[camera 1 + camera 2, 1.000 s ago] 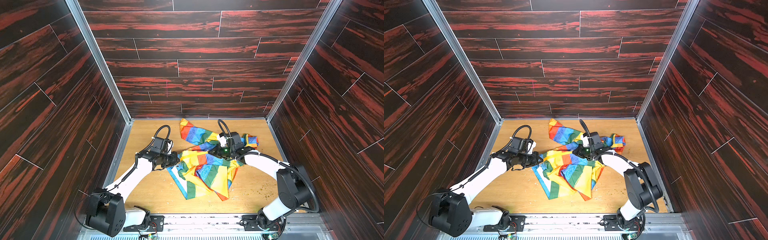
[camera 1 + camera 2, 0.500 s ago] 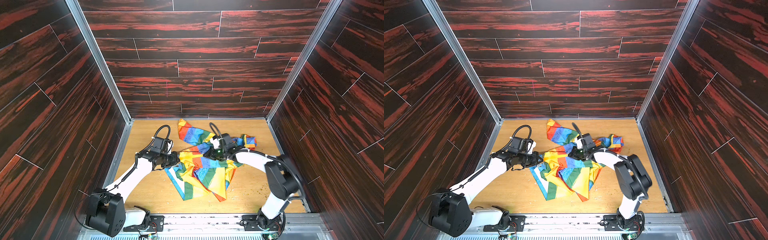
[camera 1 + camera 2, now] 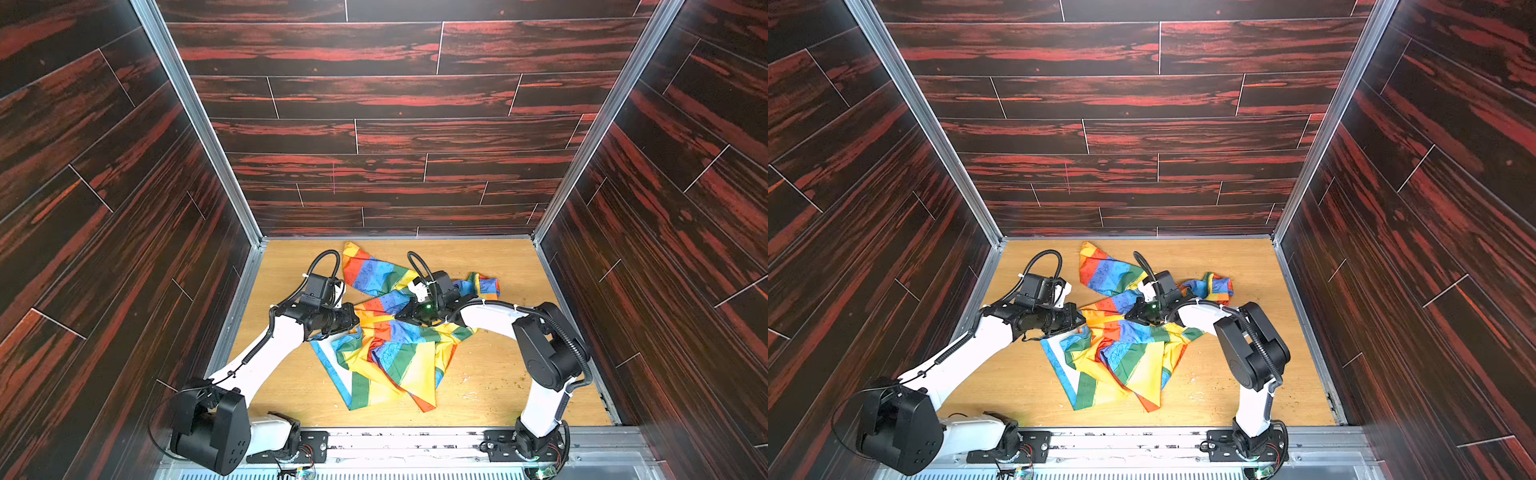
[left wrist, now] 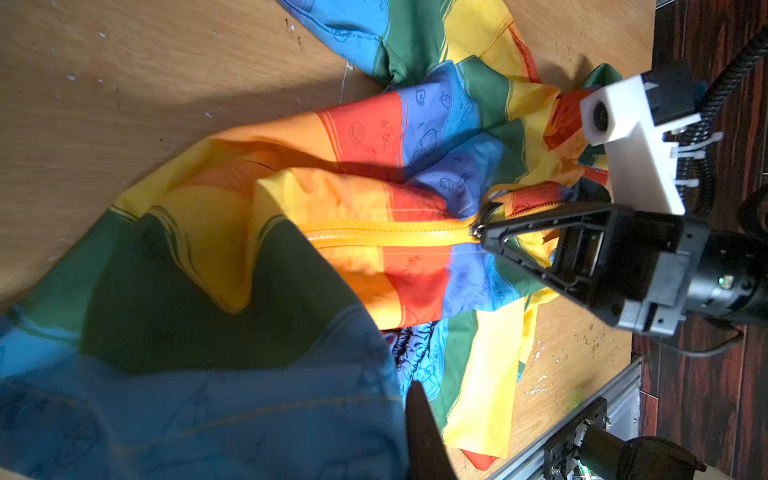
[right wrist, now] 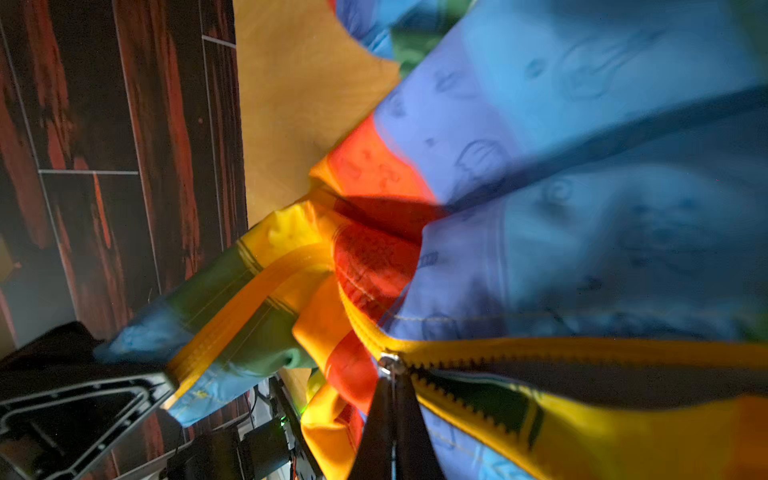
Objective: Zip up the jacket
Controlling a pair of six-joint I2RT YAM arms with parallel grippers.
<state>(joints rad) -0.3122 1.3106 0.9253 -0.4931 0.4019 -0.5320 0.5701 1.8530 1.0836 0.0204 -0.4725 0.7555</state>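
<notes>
Left wrist view: small rainbow-striped shiny jacket (image 4: 365,133), crumpled on wooden bench (image 4: 124,83). Right jaws pinch silver zipper slider (image 4: 477,229); left jaws pinch hem (image 5: 137,338). Between them runs closed yellow zipper (image 4: 386,237); open teeth (image 5: 540,353) trail behind right jaws.

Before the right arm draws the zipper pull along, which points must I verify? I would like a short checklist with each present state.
1. Right fingers shut on the zipper pull: ok.
2. Left fingers shut on the jacket at its edge: ok.
3. Zipper joined behind the pull: ok.
4. Teeth ahead of the pull joined: not ok, they stand apart.
5. Jacket flat ahead of the pull: cannot tell.
</notes>
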